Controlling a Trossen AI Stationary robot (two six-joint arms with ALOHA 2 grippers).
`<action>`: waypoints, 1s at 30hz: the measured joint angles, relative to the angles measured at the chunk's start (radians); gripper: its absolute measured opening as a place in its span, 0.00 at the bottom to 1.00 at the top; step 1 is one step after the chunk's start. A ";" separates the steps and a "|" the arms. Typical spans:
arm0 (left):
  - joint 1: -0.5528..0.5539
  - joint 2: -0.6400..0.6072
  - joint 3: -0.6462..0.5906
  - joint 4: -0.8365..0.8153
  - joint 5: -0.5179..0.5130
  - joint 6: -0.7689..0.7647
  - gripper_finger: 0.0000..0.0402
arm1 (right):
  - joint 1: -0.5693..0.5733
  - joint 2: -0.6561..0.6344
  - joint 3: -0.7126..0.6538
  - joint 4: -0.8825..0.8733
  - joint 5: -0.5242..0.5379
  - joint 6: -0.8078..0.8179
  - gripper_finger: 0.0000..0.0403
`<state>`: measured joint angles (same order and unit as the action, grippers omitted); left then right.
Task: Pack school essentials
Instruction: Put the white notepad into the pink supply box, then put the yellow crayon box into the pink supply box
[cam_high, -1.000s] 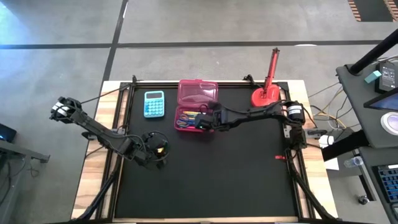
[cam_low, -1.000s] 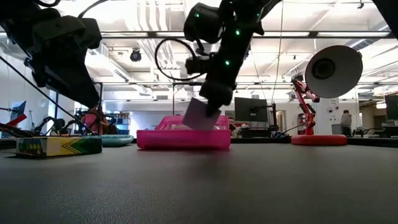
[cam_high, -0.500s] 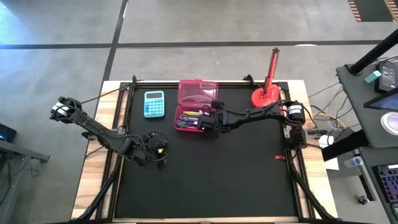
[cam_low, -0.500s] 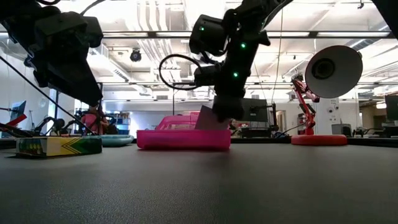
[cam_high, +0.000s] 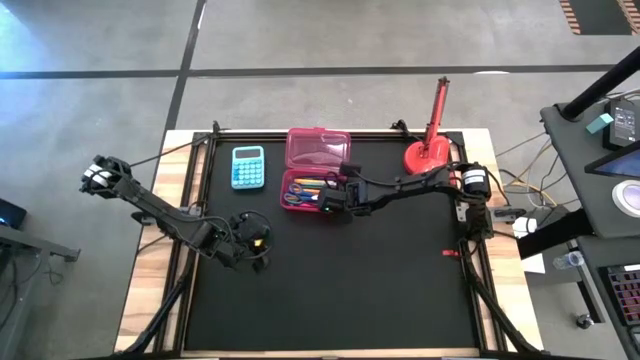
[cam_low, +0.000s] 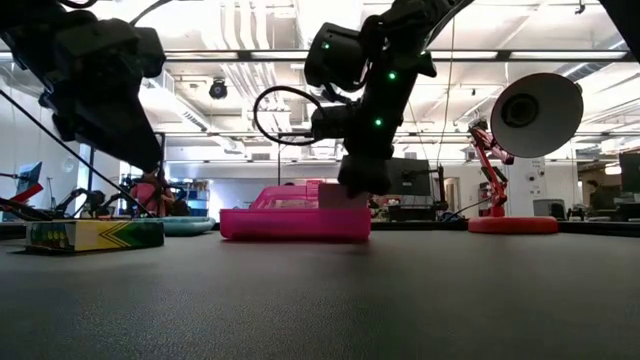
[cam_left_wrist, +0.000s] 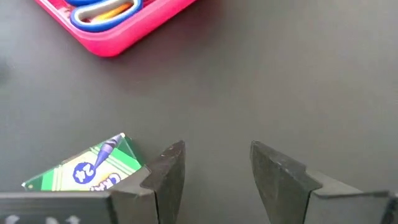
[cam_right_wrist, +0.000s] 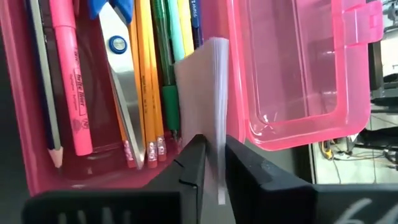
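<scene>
An open translucent pink case (cam_high: 316, 170) lies at the table's far middle. Its tray (cam_right_wrist: 93, 93) holds pencils, a pink marker, blue-handled scissors (cam_right_wrist: 115, 43) and green and teal pens. My right gripper (cam_high: 333, 199) is over the tray's right part, shut on a white pack of sheets (cam_right_wrist: 202, 81). My left gripper (cam_left_wrist: 214, 162) is open just above the table near the left side. A green-and-yellow crayon box (cam_left_wrist: 87, 168) lies flat beside it. My right gripper pinches the white pack between its two fingers by one edge (cam_right_wrist: 219, 134), coming from above. The pack stands on edge below the fingers, over the pens in the tray. In the low view its lower part (cam_low: 335, 195) is sunk behind the case's near wall.
A light-blue calculator (cam_high: 247, 166) lies left of the case. A red desk lamp (cam_high: 430, 150) stands at the far right. The case's lid (cam_right_wrist: 298, 68) lies open on the far side. The table's near half is bare black mat (cam_high: 350, 290).
My right gripper has moved down toward the case's tray, still shut on the white pack. The pack, first tilted and clear above the case's wall, now stands lower, with its bottom hidden behind that wall.
</scene>
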<state>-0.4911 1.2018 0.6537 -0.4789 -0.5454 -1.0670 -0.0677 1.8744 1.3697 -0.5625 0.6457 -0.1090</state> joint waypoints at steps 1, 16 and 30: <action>0.000 0.000 0.000 0.000 0.008 0.000 0.41 | 0.000 0.000 0.000 0.000 0.000 0.006 0.13; 0.000 -0.010 0.021 0.000 0.152 -0.009 0.41 | 0.028 -0.093 0.028 -0.032 -0.140 0.090 0.35; -0.004 -0.019 0.011 -0.388 0.197 -0.331 0.41 | 0.085 -0.214 -0.041 0.161 -0.445 0.168 0.31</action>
<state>-0.4950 1.1828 0.6647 -0.8669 -0.3482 -1.3982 0.0173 1.6600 1.3287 -0.4014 0.2005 0.0589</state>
